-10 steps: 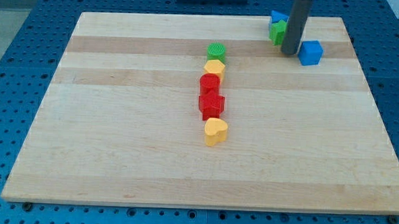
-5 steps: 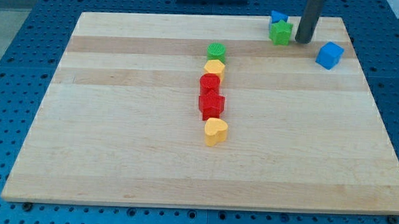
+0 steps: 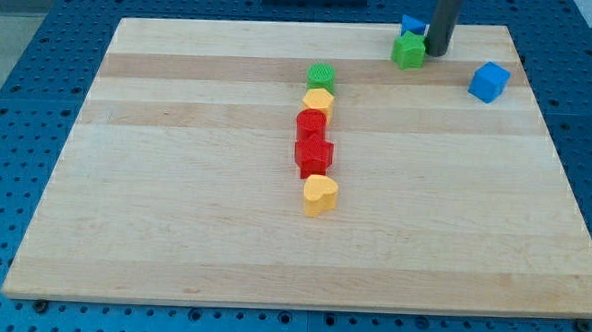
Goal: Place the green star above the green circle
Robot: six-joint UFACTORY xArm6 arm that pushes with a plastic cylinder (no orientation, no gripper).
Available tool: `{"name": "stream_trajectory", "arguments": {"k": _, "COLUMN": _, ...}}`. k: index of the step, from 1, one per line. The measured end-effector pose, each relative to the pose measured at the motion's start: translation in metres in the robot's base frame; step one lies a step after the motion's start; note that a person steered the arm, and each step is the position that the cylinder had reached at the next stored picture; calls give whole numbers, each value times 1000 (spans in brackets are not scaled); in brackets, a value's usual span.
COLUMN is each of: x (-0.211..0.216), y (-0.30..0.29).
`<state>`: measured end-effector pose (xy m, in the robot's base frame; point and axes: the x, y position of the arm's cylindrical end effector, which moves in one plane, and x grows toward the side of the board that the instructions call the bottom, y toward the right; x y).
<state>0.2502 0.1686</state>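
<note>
**Green star nudged leftward, tip closing in behind it**

Camera view: sliding toward the view's left over the last half second, the small green star-shaped block (image 3: 408,51) is now sitting nearer the green circular block (image 3: 321,75), though still well apart from it and up at the wooden board's (image 3: 175,181) top edge. The rod's tip (image 3: 437,53) is pressing in just at the star's right side, beside a partly hidden blue block (image 3: 413,26). No claw exists on this rig, so nothing is being gripped. The push appears to be progressing leftward.
</note>
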Motion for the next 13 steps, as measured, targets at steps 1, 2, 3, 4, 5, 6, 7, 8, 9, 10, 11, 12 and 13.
{"name": "stream_trajectory", "arguments": {"k": 1, "x": 0, "y": -18}}
{"name": "stream_trajectory", "arguments": {"k": 2, "x": 0, "y": -38}}
{"name": "stream_trajectory", "arguments": {"k": 3, "x": 0, "y": -57}}
{"name": "stream_trajectory", "arguments": {"k": 4, "x": 0, "y": -71}}
{"name": "stream_trajectory", "arguments": {"k": 5, "x": 0, "y": -85}}
{"name": "stream_trajectory", "arguments": {"k": 6, "x": 0, "y": -98}}
{"name": "stream_trajectory", "arguments": {"k": 7, "x": 0, "y": -111}}
{"name": "stream_trajectory", "arguments": {"k": 8, "x": 0, "y": -121}}
{"name": "stream_trajectory", "arguments": {"k": 9, "x": -8, "y": -100}}
{"name": "stream_trajectory", "arguments": {"k": 10, "x": -10, "y": -84}}
{"name": "stream_trajectory", "arguments": {"k": 11, "x": -6, "y": -84}}
{"name": "stream_trajectory", "arguments": {"k": 12, "x": 3, "y": -84}}
{"name": "stream_trajectory", "arguments": {"k": 13, "x": 22, "y": -84}}
